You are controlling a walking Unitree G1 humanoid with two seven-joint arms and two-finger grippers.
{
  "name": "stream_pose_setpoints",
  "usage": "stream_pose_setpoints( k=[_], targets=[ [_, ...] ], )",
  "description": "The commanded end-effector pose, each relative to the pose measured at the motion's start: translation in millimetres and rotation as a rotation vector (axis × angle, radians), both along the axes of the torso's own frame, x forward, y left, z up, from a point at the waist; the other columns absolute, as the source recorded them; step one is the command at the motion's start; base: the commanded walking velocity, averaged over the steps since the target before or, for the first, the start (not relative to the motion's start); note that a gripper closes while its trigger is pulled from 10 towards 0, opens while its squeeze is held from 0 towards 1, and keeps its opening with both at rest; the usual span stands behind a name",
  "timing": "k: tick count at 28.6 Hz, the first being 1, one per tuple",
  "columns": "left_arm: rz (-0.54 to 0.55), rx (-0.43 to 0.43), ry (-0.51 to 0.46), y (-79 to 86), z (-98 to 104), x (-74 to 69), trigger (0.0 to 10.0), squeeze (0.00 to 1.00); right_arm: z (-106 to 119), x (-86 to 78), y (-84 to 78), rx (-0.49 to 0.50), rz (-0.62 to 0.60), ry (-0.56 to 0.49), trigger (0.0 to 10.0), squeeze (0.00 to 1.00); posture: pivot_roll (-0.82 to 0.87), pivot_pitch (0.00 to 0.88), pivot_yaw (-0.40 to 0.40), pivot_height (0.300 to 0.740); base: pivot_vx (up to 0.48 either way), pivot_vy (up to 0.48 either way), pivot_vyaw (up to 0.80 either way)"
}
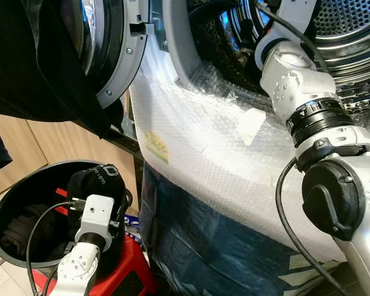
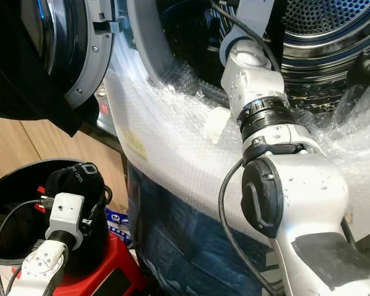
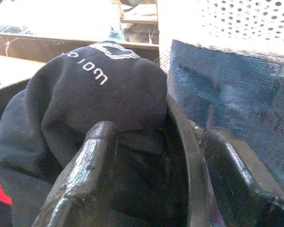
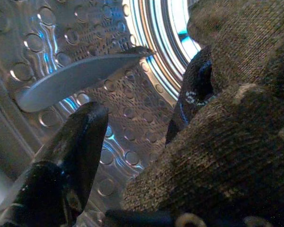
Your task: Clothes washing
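My right arm (image 1: 296,80) reaches through the washer's mouth into the steel drum (image 1: 348,28). In the right wrist view my right gripper (image 4: 144,101) is open inside the drum. One black finger (image 4: 73,151) is bare, and an olive-brown knitted cloth (image 4: 227,156) lies over the other. My left gripper (image 3: 161,184) is open low in the black laundry basket (image 1: 3,206), its fingers standing either side of the rim (image 3: 184,142). A black garment with white lettering (image 3: 94,94) bulges just ahead of it.
The washer door (image 1: 114,58) stands open at the left with a dark garment (image 1: 43,71) hanging over it. Bubble wrap (image 1: 203,148) and a blue sheet (image 1: 197,246) cover the machine's front. A red stool (image 1: 129,274) is beneath the basket, with wood cabinets (image 1: 24,151) behind.
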State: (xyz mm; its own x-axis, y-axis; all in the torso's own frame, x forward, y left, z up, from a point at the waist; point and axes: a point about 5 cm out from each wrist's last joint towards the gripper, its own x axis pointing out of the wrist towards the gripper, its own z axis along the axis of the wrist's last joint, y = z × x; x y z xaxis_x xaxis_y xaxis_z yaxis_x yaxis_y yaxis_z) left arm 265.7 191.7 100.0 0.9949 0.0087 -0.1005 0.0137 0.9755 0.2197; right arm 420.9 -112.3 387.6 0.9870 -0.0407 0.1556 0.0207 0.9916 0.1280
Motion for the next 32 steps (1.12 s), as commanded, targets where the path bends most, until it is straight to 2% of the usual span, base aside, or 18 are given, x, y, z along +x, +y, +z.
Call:
stream_pose_setpoints(
  k=[1,4,7,11,14,20,23,25,29,32],
  targets=[
    [-0.014,-0.017,-0.003,-3.4,1.4,-1.6,10.0,0.00,2.1,-1.4,0.2,0.003,0.008,0.001,10.0,0.00,0.20,0.028,-0.060,0.740,0.000,0.000,0.00],
    [-0.017,-0.018,-0.002,-4.6,0.8,-2.5,10.0,0.00,-3.2,-4.0,-4.9,-0.027,-0.007,0.036,10.0,0.00,0.20,0.021,-0.063,0.740,0.000,0.000,0.00],
    [-0.022,-0.021,-0.007,-5.8,1.9,-2.2,10.0,0.00,-23.5,-5.9,-0.9,-0.071,0.054,0.130,10.0,0.00,0.20,0.019,-0.061,0.740,0.000,0.000,0.00],
    [-0.030,-0.021,-0.007,-6.5,1.8,-1.9,10.0,0.00,-31.6,-10.8,-9.2,-0.063,0.050,0.168,10.0,0.00,0.20,0.012,-0.063,0.740,0.000,0.000,0.00],
    [-0.019,-0.021,-0.017,-5.9,2.3,-1.9,10.0,0.00,-35.1,-18.0,-19.1,-0.058,0.031,0.165,10.0,0.00,0.20,0.005,-0.064,0.740,0.000,0.000,0.00],
    [-0.028,-0.028,-0.014,-6.9,2.1,-1.7,10.0,0.00,-48.5,-36.1,-30.4,-0.111,0.068,0.175,10.0,0.00,0.21,0.000,-0.069,0.740,0.000,0.000,0.00],
    [-0.032,-0.025,-0.011,-6.7,1.5,-1.9,10.0,0.00,-47.8,-44.2,-32.4,-0.082,0.094,0.172,10.0,0.00,0.21,0.000,-0.069,0.740,0.000,0.000,0.00],
    [-0.034,-0.026,-0.010,-7.0,1.3,-1.7,10.0,0.00,-51.5,-48.6,-34.7,-0.119,0.088,0.193,10.0,0.00,0.21,0.000,-0.069,0.740,0.000,0.000,0.00],
    [-0.036,-0.027,-0.014,-7.5,3.1,-0.2,10.0,0.00,-58.3,-54.6,-35.4,-0.109,0.118,0.214,10.0,0.00,0.21,0.001,-0.071,0.740,0.000,0.000,0.00],
    [-0.033,-0.024,-0.016,-5.9,4.2,0.9,10.0,0.00,-52.0,-61.4,-35.5,-0.080,0.160,0.192,10.0,0.00,0.20,0.016,-0.064,0.740,0.000,0.000,0.00]
  ],
)
